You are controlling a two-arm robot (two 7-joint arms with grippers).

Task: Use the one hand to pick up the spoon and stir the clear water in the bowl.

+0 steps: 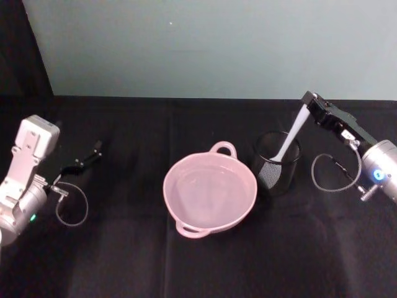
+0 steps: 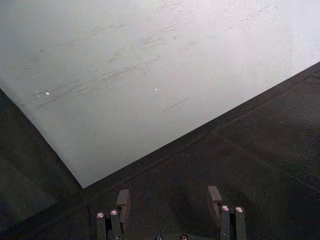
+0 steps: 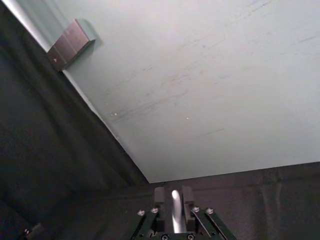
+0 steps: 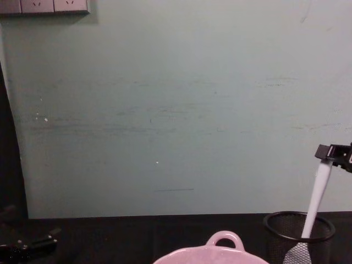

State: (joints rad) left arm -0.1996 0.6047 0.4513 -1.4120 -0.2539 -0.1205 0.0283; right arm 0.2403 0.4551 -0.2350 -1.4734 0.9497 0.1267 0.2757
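The pale pink bowl (image 1: 167, 186) sits at the table's middle with clear water in it; the chest view shows its loop handle (image 4: 224, 240). The white spoon (image 1: 291, 138) stands tilted in a black wire-mesh cup (image 1: 276, 172) just right of the bowl, its head down inside the cup. My right gripper (image 1: 309, 103) is shut on the top end of the spoon's handle (image 4: 318, 192), above and right of the cup. In the right wrist view the handle (image 3: 176, 212) lies between the closed fingers. My left gripper (image 1: 96, 149) rests open at the far left.
Black cloth covers the table, against a pale green wall. A grey cable loop (image 1: 332, 174) hangs by the right wrist, right of the mesh cup (image 4: 294, 239). Another loop (image 1: 71, 205) lies by the left arm. Open cloth lies in front of the bowl.
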